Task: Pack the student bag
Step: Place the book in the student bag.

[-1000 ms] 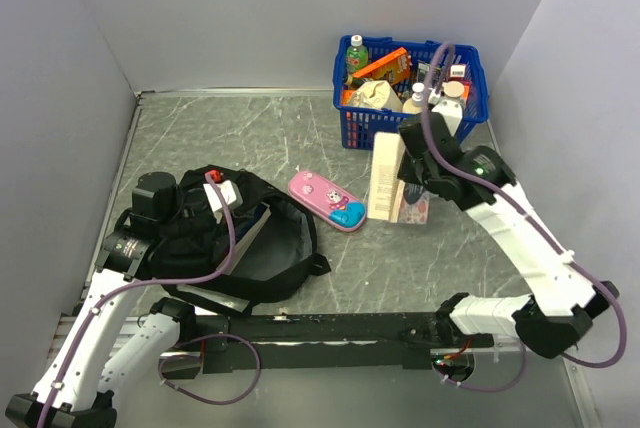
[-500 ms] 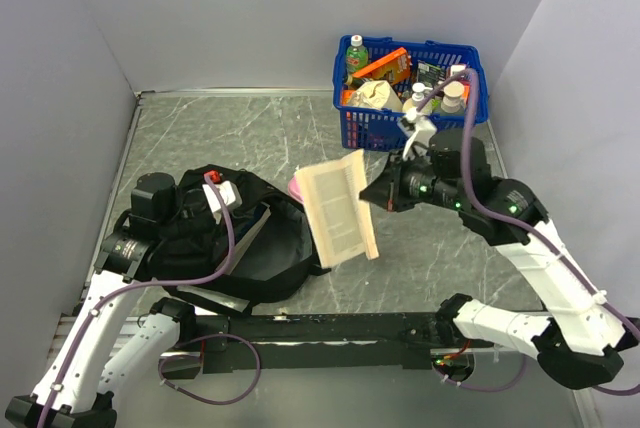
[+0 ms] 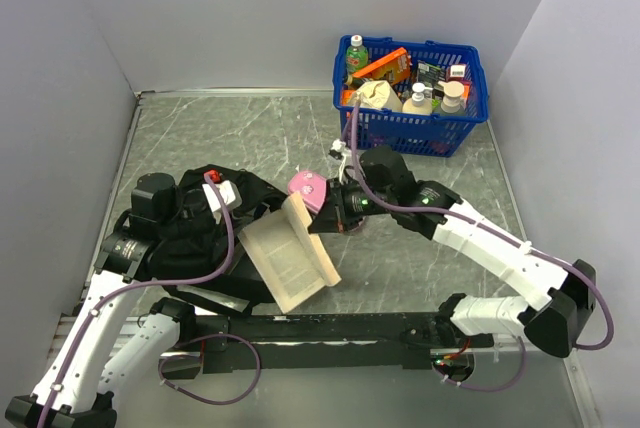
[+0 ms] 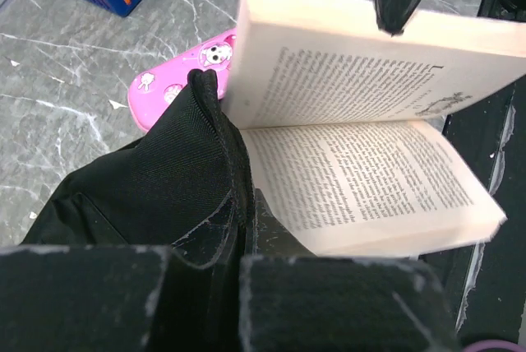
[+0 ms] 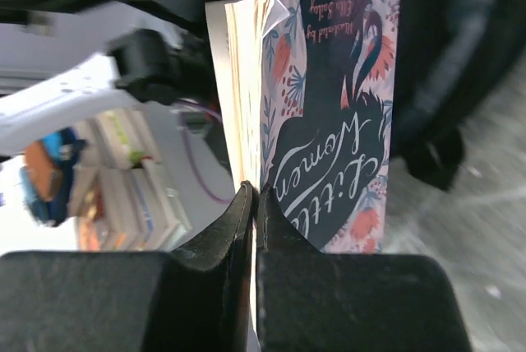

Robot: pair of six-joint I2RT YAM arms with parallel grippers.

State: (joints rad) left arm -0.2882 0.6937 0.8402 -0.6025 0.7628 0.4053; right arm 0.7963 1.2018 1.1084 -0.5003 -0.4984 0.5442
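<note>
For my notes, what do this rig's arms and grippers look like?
Both the left arm and right arm have white link shells with black joints. A purple cable loops along each. The left gripper and right gripper have blocky black fingers with scuffed edges.

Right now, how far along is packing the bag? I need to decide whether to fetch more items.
Done: the left gripper is shut on the student bag rim, holding the mouth open. In hand: the right gripper pinches a paperback book, tilted over that opening, not yet inside. To do: the pink pencil case lies on the table beside the bag. What's inside the bag is hidden.
</note>
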